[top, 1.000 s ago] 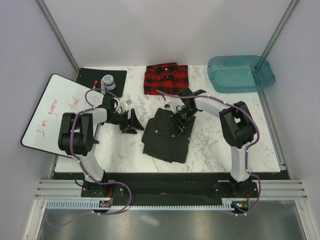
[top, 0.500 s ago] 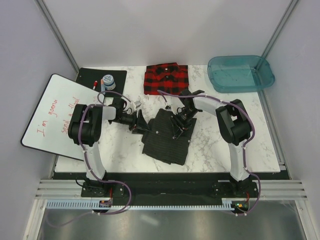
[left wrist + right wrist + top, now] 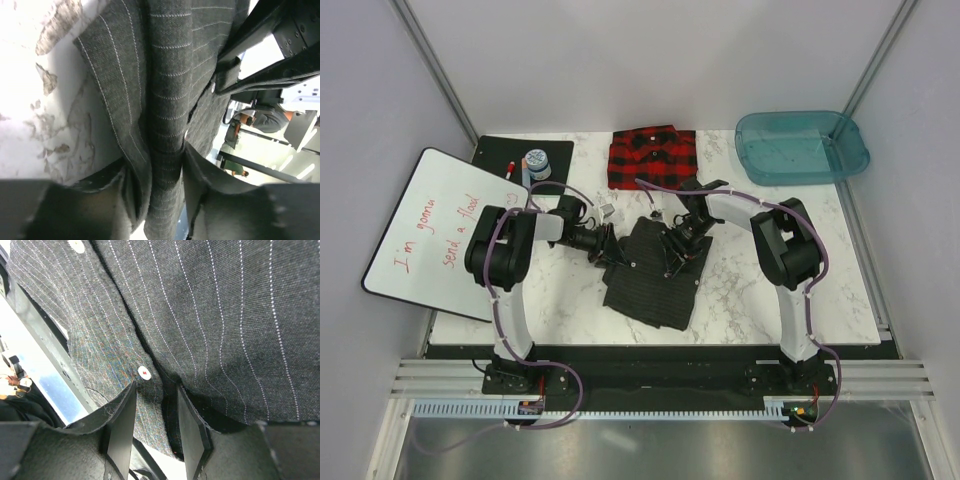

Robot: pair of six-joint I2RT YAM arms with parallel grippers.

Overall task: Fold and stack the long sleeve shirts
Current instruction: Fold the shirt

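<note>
Shirts: 2. The pinstripe shirt (image 3: 655, 278) lies folded and flat mid-table, and both grippers are on its far end. The left gripper (image 3: 157, 175) is at the shirt's left edge, jaws narrow, pinching a vertical fold of the cloth that fills the gap between the fingers. The right gripper (image 3: 156, 400) is just right of it on the same shirt, jaws also narrow, clamped on a ridge of fabric along the button strip. 2 white buttons show in the right wrist view; one (image 3: 144, 371) sits just ahead of the fingertips.

The plaid shirt (image 3: 652, 157) is folded, 1 piece, beyond both grippers at the far table edge, apart from the pinstripe one, so not stacked.

1 teal tub (image 3: 800, 147) sits far right of the right gripper. 1 whiteboard (image 3: 425, 228) lies left of the left gripper. 1 black mat (image 3: 500, 152) lies beyond it, carrying 1 small jar (image 3: 536, 163) and 2 markers (image 3: 510, 167).
</note>
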